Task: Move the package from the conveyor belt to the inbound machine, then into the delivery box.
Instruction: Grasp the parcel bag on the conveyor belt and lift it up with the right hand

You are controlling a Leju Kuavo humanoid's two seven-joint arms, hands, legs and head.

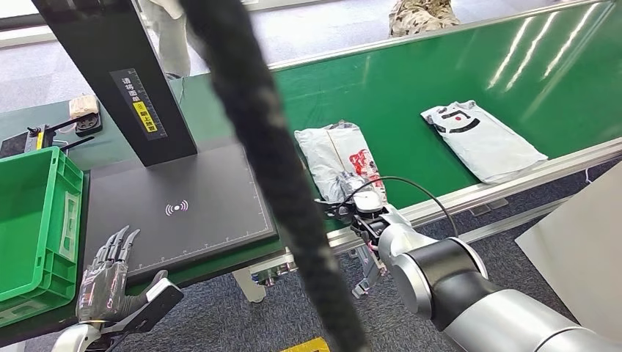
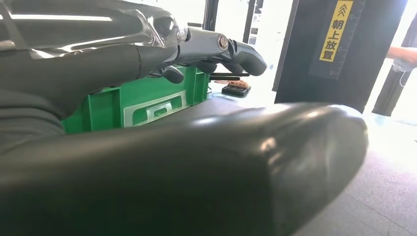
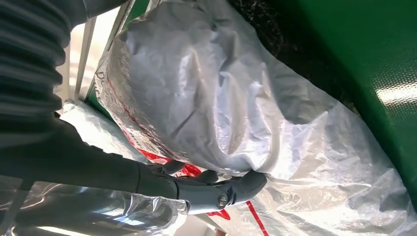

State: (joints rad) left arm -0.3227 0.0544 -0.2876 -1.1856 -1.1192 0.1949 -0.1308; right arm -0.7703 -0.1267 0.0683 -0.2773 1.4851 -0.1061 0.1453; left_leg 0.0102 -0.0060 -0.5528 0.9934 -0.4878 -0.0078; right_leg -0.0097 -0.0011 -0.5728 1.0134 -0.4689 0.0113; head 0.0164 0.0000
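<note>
Right hand (image 1: 350,207) at near edge of conveyor belt (image 1: 411,95), fingers (image 3: 231,189) pressed into the near end of the package (image 1: 339,160). Wrist view: fingers resting against the side of the crinkled film, thumb away at the top-left corner, no closed grip seen. Package = flat, soft translucent-white plastic bag, wrinkled and glossy, red print showing through; lies lengthwise on the green belt, near end at the belt's metal rail (image 1: 469,196). Film puffed up and creased where the fingers rest.

Second package (image 1: 483,139) further right on the belt: flat white poly bag, dark print, smooth, well apart from the first, untouched.

Belt surface matte green with a fine pebbled texture, light streaks reflecting on it; silver aluminium edge rail.

Left hand (image 1: 108,275) low at the near-left, holding nothing, fingers spread and straight, metallic grey segmented look, palm toward the counter (image 1: 110,150) edge. It sits just in front of the inbound machine (image 1: 180,209): flat matte-black square pad with fine white grid lines and a white wireless-signal icon, plus a black slanted rectangular post (image 1: 121,73) rising from its rear carrying a yellow label with characters.

Green delivery box (image 1: 40,220): rigid moulded plastic crate, ribbed walls, label pocket on the side, just left of the pad. Left wrist view shows same crate beyond the glossy dark fingers.

Thick black braided cable (image 1: 271,169) crosses the head view diagonally, close to camera. Floor (image 1: 513,257) grey carpet.
</note>
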